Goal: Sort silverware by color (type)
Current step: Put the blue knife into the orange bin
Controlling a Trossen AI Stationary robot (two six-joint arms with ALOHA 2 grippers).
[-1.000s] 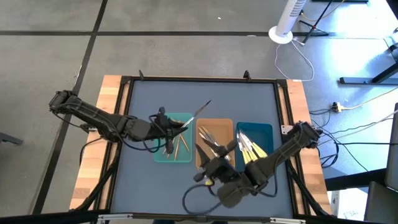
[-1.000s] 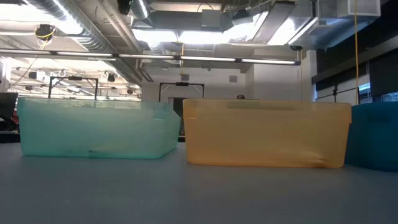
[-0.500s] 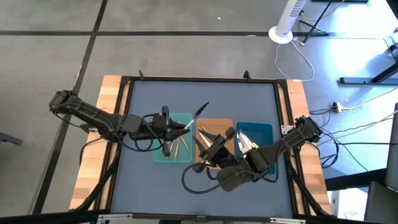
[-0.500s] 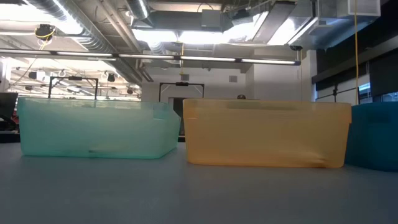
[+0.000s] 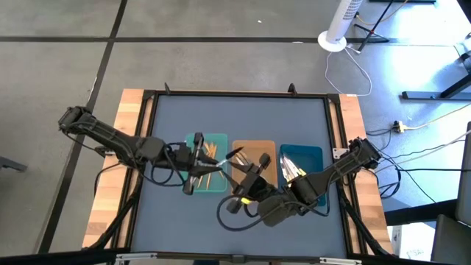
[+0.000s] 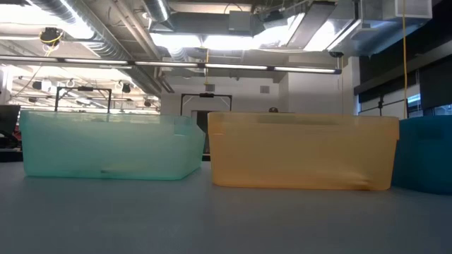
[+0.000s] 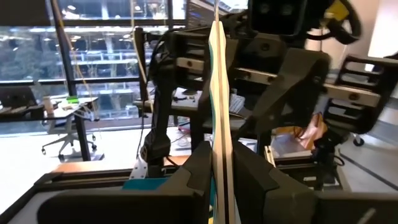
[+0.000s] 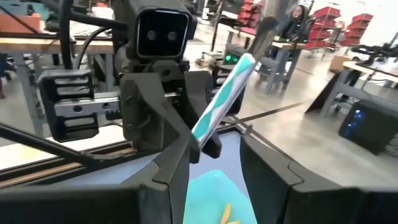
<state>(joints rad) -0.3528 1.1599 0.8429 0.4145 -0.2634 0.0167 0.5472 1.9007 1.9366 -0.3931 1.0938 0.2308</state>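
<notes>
- Blue-grey table mat [image 5: 169,125], black-framed, on a wooden tabletop; teal tray [image 6: 106,144], tan tray [image 6: 300,152] and dark-blue tray [image 5: 313,156] side by side.
- Left gripper [image 5: 213,160] over the teal tray, clamped on a silver utensil [image 7: 220,118] standing between its fingers.
- Right gripper [image 5: 259,163] over the tan tray, jaws parted close to that utensil; whether they touch it is unclear.
- Gold utensils [image 5: 210,147] lie in the teal tray.
- Beyond: grey floor, white fan base [image 5: 333,38], ceiling ducts [image 6: 233,21].
</notes>
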